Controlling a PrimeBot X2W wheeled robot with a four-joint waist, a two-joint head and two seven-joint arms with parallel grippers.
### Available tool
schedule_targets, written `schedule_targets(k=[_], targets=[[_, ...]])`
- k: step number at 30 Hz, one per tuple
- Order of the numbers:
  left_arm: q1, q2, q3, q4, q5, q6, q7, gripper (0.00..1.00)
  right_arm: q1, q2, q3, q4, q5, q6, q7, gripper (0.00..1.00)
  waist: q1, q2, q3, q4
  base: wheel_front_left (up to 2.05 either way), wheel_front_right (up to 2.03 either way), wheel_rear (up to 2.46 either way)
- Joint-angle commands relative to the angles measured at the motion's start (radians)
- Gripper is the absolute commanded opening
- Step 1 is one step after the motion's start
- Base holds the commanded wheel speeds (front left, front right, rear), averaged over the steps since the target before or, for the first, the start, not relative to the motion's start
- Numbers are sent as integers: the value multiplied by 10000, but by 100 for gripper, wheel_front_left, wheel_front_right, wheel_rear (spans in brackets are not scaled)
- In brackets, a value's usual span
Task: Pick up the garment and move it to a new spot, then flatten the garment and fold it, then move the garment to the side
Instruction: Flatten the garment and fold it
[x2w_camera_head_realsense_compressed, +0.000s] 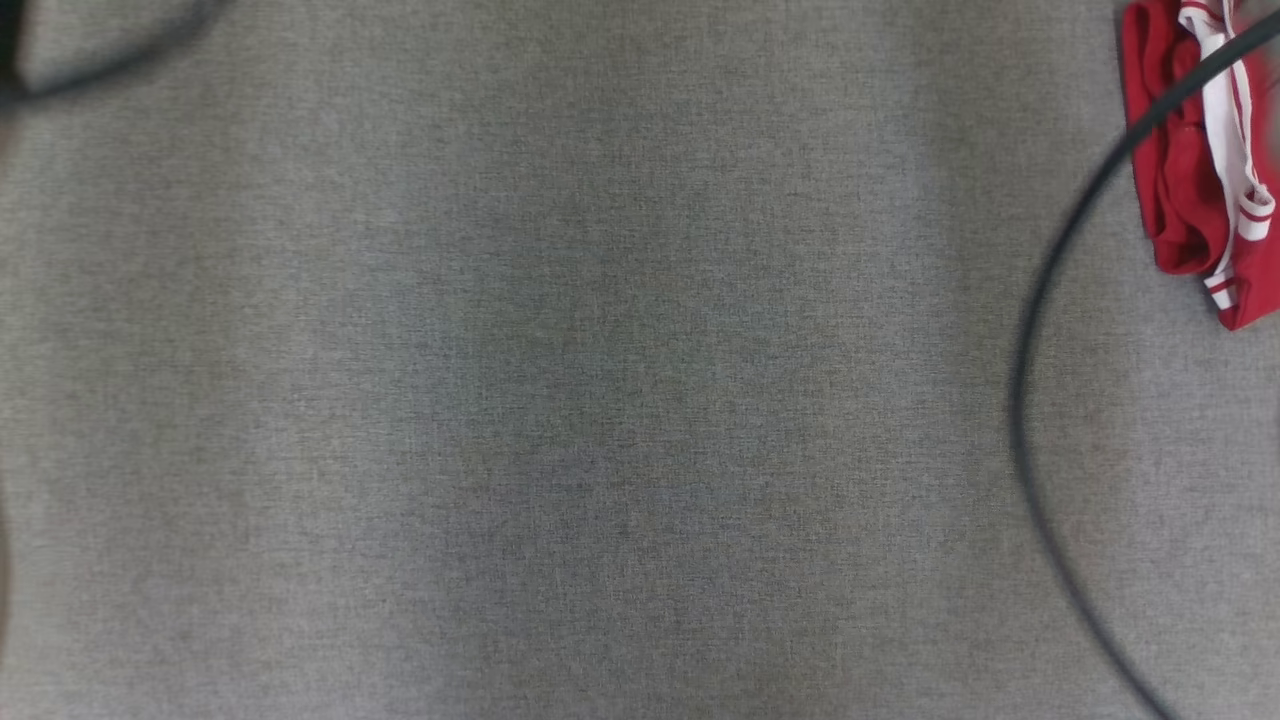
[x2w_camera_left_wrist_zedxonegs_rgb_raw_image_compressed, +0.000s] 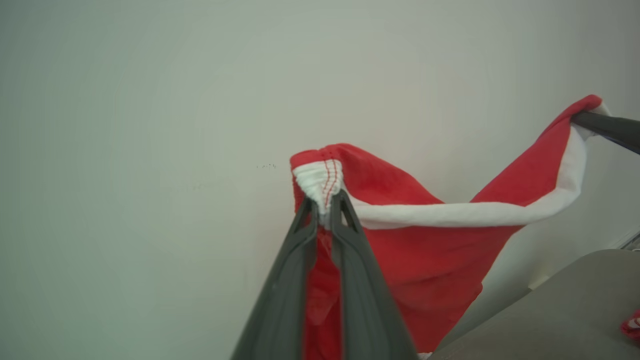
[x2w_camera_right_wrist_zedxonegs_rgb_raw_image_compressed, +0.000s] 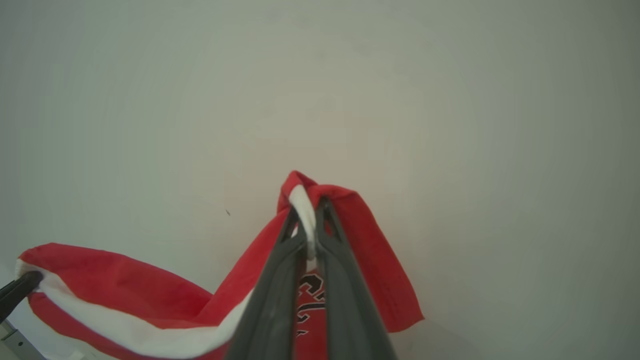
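While the red garment (x2w_camera_left_wrist_zedxonegs_rgb_raw_image_compressed: 425, 260) hangs in the air between the two grippers and not on the table, I judge the pick-up done and the carry to a new spot under way. Its white band (x2w_camera_left_wrist_zedxonegs_rgb_raw_image_compressed: 465, 214) sags in a slack curve from one pair of jaws to the other. The red body droops below both, and black lettering (x2w_camera_right_wrist_zedxonegs_rgb_raw_image_compressed: 310, 300) shows on the cloth just beneath the right jaws.

The left gripper (x2w_camera_left_wrist_zedxonegs_rgb_raw_image_compressed: 327, 202) is clamped tight on a bunched, stitched end of that band, which pokes out just past its fingertips. The right gripper (x2w_camera_right_wrist_zedxonegs_rgb_raw_image_compressed: 307, 212) is likewise closed on the other end, with a fold of red and white squeezed between its fingers. Beyond both jaws, behind the cloth, stands a plain pale wall (x2w_camera_left_wrist_zedxonegs_rgb_raw_image_compressed: 150, 150).

The grey table (x2w_camera_left_wrist_zedxonegs_rgb_raw_image_compressed: 565, 310) lies below the left jaws, off toward the right gripper's side, and the hanging cloth looks apart from it. At one corner of it rests another red-and-white cloth (x2w_camera_head_realsense_compressed: 1185, 180), bunched up and well apart from both pairs of jaws. What it is I cannot tell. A dark cable (x2w_camera_head_realsense_compressed: 1030, 380) loops across the head view, blurred.

Most of the job is left, by my reckoning: setting the garment down, spreading it flat, folding it, then shifting it aside. Nothing I see suggests any of that has begun.
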Motion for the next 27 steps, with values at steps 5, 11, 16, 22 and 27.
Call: schedule_targets(k=[5,11,16,22,27], targets=[[1671,292,-11,-311,-587,12,-401,0,1521,-278,1100,-648,811,1,-554,0,-3,-3,-380,-37,0,0,0],[4331,699,569,-1737,-932,378,-509,0,3766,-824,2289,-1879,1700,1,-947,0,-3,-3,-1097,-158,0,0,0],[6601,860,1100,-3428,-1130,940,-512,0,5463,-1269,2720,-2720,2211,1,-1032,0,-3,-3,-1655,-121,0,0,0],[9609,1020,1617,-5896,-1339,1894,-512,0,7759,-1675,2734,-3707,2620,1,-1121,0,-3,-3,-2364,-115,0,0,0],[11788,976,1700,-7373,-1381,2597,-514,0,9578,-1958,2536,-4543,2720,1,-1123,0,-3,-3,-2843,-113,0,0,0]])
